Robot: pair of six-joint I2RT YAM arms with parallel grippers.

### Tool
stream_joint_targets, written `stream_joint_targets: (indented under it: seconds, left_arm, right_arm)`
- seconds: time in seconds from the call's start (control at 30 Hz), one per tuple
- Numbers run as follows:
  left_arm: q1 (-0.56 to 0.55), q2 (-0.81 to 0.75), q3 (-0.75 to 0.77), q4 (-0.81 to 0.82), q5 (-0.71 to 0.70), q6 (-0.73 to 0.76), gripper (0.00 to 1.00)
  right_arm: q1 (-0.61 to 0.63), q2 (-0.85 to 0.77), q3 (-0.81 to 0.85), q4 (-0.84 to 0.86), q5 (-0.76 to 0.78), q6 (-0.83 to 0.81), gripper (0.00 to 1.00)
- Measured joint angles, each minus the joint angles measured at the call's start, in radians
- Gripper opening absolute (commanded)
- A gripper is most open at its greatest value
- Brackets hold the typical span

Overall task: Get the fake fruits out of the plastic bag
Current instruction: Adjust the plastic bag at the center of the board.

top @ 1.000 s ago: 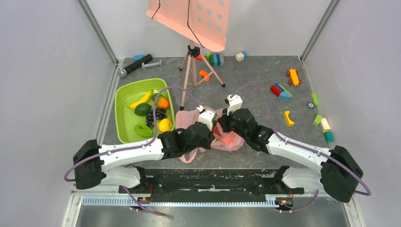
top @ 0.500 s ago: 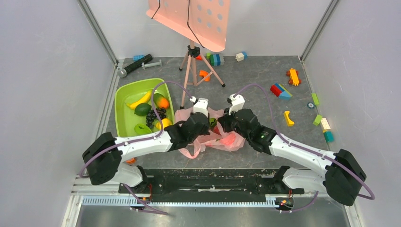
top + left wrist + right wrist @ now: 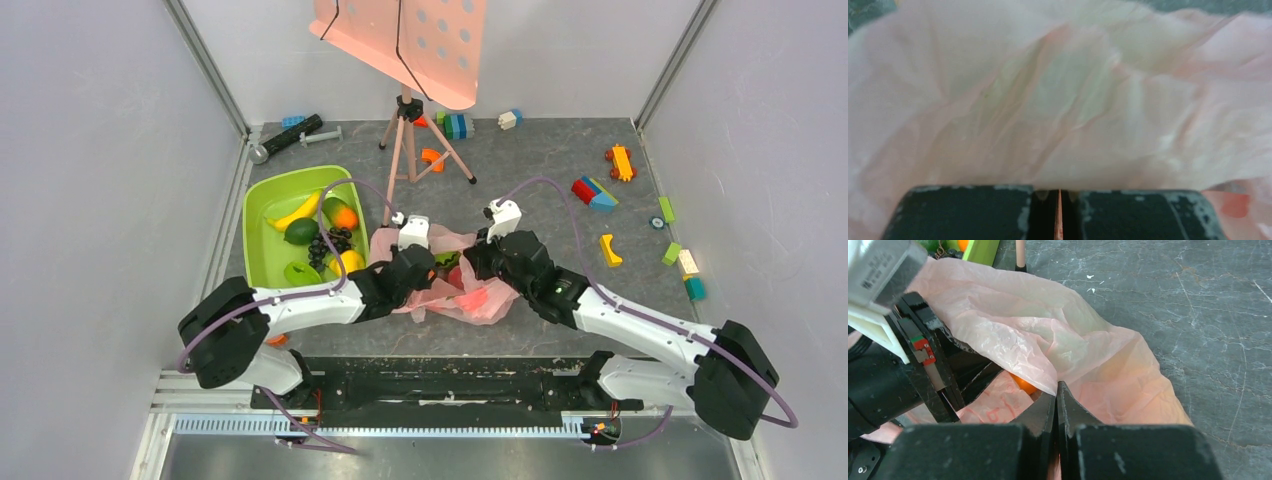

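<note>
Left wrist view, nearest: the left claw (image 3: 1059, 192) is clenched, with a thin strip of pink film pinched between its jaws. The plastic bag (image 3: 1058, 100) billows right in front of it and fills the view. Right wrist view: the right claw (image 3: 1057, 390) is likewise clenched on the bag's lip. An orange fruit (image 3: 1024, 384) peeps out just beyond and left of its tip, under the film. From above, the bag lies on the bench (image 3: 540, 170) between the two claws, its mouth stretched left to right, one claw on each side. The fruit seems to sit below both grips, nearer the left claw. Farther left, the green tray (image 3: 252, 240) holds other fruits, and the left arm is the nearer to it.
</note>
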Motion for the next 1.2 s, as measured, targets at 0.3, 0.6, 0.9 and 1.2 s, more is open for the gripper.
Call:
stream_joint_targets:
  seconds: [0.3,0.6,0.9,1.2]
  left_arm:
    - [-0.006,-0.076,-0.127,0.005,0.000,-0.050,0.02]
    - [-0.111,-0.100,-0.198,0.051,-0.014,-0.153,0.02]
    - [-0.240,-0.049,-0.256,0.043,-0.026,-0.265,0.02]
    - [-0.265,-0.092,-0.250,-0.002,-0.057,-0.290,0.02]
  right_arm:
    - [0.000,-0.029,-0.009,-0.045,0.058,-0.009,0.00]
    - [0.000,-0.116,-0.082,-0.115,0.162,-0.010,0.00]
    - [0.000,-0.235,-0.104,-0.180,0.185,-0.046,0.22]
    - [-0.002,-0.313,-0.077,-0.181,0.025,-0.124,0.59]
